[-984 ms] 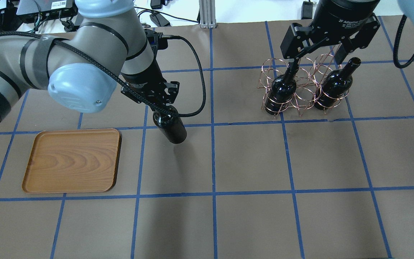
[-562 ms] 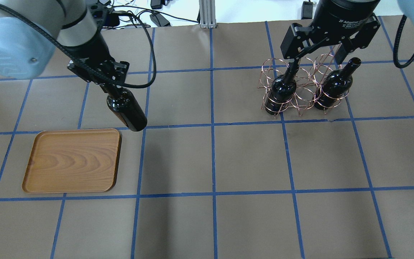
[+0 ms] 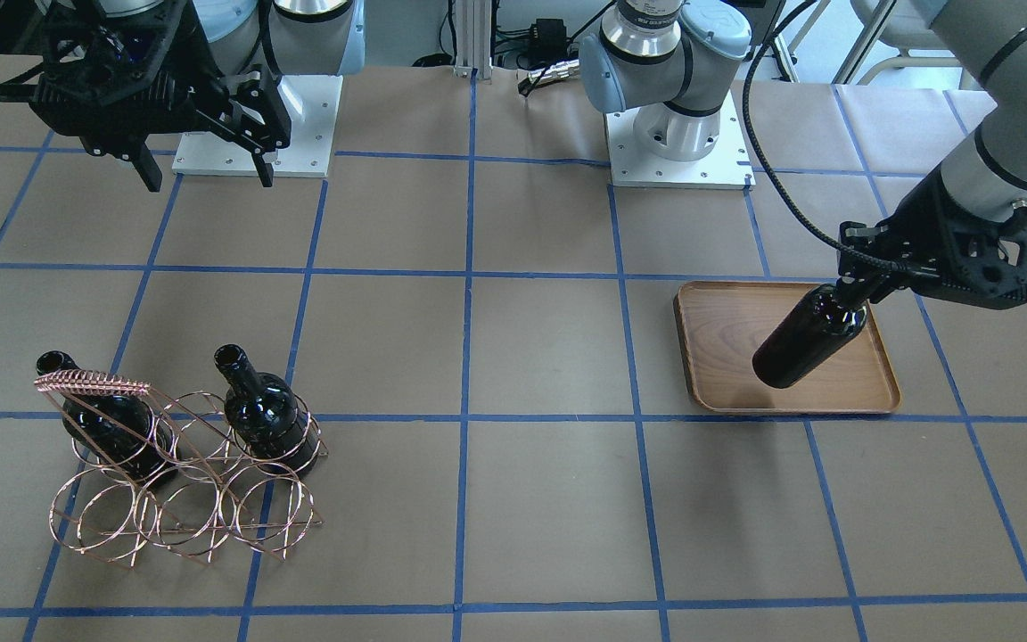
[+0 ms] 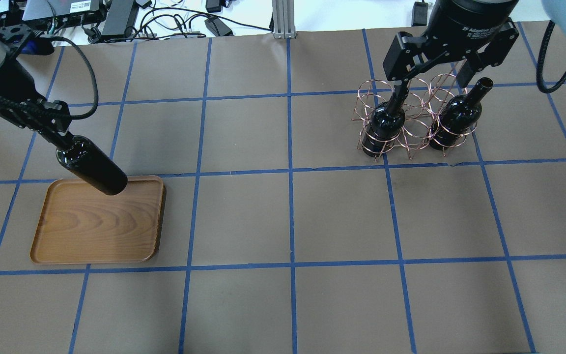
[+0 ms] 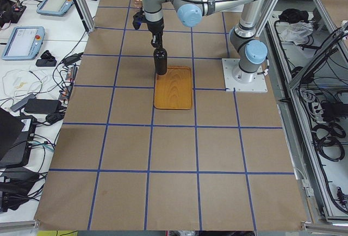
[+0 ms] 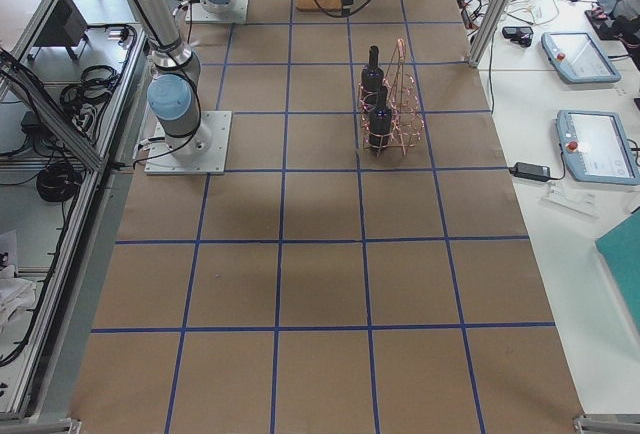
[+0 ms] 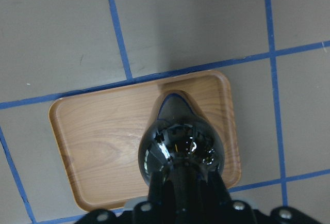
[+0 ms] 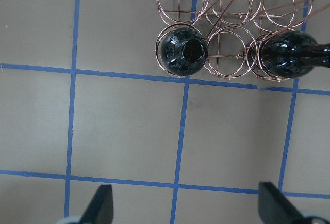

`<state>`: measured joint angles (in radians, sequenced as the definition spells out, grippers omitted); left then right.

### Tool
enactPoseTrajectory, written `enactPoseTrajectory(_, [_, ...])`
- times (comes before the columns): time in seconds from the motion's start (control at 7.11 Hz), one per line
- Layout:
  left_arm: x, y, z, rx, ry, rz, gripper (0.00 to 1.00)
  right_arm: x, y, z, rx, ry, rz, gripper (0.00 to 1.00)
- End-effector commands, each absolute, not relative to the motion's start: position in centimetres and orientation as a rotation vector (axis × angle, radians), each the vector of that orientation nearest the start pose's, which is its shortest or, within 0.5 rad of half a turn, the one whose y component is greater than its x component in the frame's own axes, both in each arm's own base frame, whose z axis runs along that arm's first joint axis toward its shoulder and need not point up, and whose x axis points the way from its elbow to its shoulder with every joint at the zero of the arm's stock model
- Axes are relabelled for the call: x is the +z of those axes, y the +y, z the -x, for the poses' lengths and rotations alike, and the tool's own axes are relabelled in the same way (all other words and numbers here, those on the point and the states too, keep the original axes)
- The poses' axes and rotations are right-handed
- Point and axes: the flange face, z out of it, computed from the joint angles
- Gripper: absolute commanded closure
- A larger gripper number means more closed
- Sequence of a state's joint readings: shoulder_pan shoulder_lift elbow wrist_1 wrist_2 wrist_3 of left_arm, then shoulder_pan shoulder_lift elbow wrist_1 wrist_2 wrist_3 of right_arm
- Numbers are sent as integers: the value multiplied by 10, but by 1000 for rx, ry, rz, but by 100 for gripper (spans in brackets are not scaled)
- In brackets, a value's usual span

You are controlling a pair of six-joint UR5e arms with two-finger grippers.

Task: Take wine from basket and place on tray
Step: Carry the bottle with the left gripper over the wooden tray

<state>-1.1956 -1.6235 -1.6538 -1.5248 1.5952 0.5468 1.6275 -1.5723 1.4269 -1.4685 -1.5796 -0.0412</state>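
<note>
My left gripper (image 4: 56, 133) is shut on the neck of a black wine bottle (image 4: 94, 169). The bottle hangs tilted over the far right part of the wooden tray (image 4: 91, 226). This also shows in the front view, with the bottle (image 3: 806, 341) over the tray (image 3: 727, 330), and in the left wrist view, with the bottle (image 7: 180, 149) over the tray (image 7: 98, 141). Two more bottles (image 4: 386, 123) (image 4: 455, 118) stand in the copper wire basket (image 4: 414, 136). My right gripper (image 4: 433, 81) is open and empty above the basket.
The table is brown paper with a blue tape grid. Cables and devices lie along the far edge (image 4: 165, 19). The arm bases (image 3: 674, 134) stand at the robot side. The basket's coiled handle (image 3: 90, 383) rises beside the bottles.
My left arm has swung left with the bottle, from near the table's middle to over the tray's corner. The right gripper and the basket have not moved.
</note>
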Motion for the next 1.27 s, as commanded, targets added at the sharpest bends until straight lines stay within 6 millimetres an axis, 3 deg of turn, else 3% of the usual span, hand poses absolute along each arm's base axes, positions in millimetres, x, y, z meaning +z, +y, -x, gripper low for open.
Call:
enactPoseTrajectory(0.0, [407, -488, -98, 206, 3150, -225, 100, 548, -483, -160, -65, 3143, 154, 0])
enactPoseTrajectory(0.14, [402, -484, -115, 209, 3151, -172, 100, 549, -482, -160, -68, 3144, 154, 0])
enactPoseTrajectory(0.56, [379, -477, -112, 261, 3156, -175, 100, 548, -483, -160, -65, 3143, 154, 0])
enactPoseTrajectory(1.12, [372, -479, -116, 309, 3124, -169, 100, 549, -482, -160, -68, 3150, 159, 0])
